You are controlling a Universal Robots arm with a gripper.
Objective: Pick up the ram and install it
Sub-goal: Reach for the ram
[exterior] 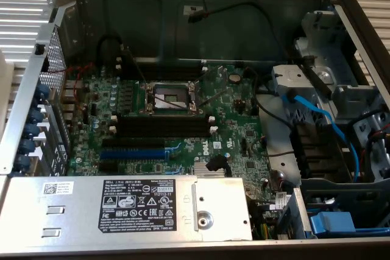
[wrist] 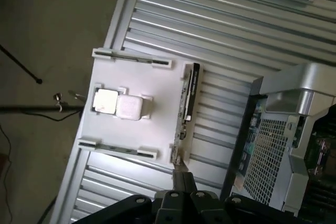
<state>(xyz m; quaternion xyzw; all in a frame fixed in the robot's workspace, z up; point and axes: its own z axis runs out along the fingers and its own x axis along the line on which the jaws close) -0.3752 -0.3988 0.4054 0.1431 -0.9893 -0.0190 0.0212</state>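
The ram (wrist: 189,100) stands on edge in a slot along one side of a white holder (wrist: 142,80), which rests on a ribbed metal table beside the computer case. My gripper (wrist: 184,181) hovers just past one end of the ram, fingers shut together with nothing between them. In the exterior view the open case shows the green motherboard (exterior: 231,138) with long black slots (exterior: 161,127) and a blue slot (exterior: 131,151) below them. The black slots look unfilled.
A square chip (wrist: 106,100) and a white block (wrist: 128,107) sit in the middle of the holder. Inside the case are the CPU socket (exterior: 170,97), a silver power supply (exterior: 134,208), blue cables (exterior: 317,114) and a drive cage at the exterior view's right.
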